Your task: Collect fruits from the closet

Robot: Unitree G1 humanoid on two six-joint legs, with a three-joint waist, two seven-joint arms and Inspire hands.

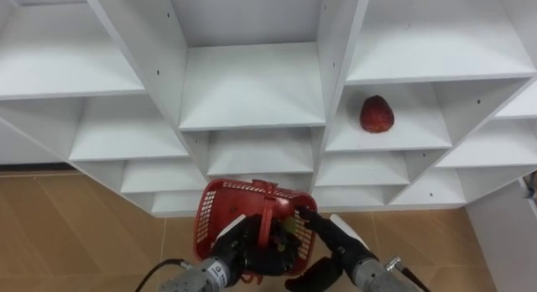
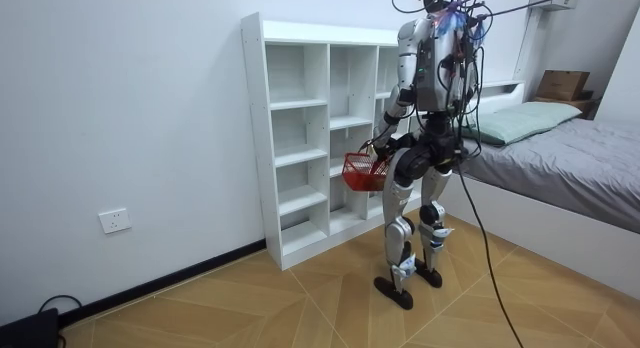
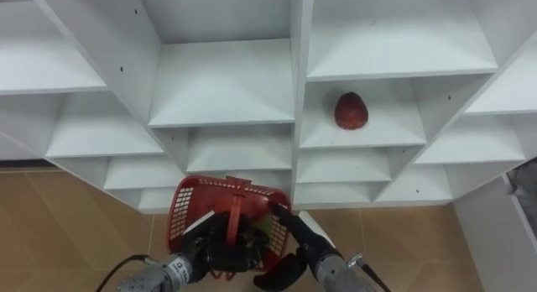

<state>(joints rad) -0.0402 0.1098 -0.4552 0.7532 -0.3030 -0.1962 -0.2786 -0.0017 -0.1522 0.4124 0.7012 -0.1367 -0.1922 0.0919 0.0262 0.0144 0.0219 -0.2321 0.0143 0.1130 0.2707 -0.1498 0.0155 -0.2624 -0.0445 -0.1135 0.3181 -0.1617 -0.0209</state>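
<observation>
A red plastic basket hangs low in front of the white closet shelves. My left hand is curled round the basket's handle from the left. My right hand reaches in from the right, its fingers straight over the basket's right rim and its thumb hanging below. Something pale green lies inside the basket, mostly hidden by the hands. A dark red fruit sits alone on a middle shelf of a right-hand column, well above and right of the basket. In the room view I stand upright facing the closet with the basket at hip height.
The shelf unit has at least four columns of open compartments divided by upright panels. Wooden floor lies below it. A bed stands close behind me on the room view's right, and a white surface shows at my lower right.
</observation>
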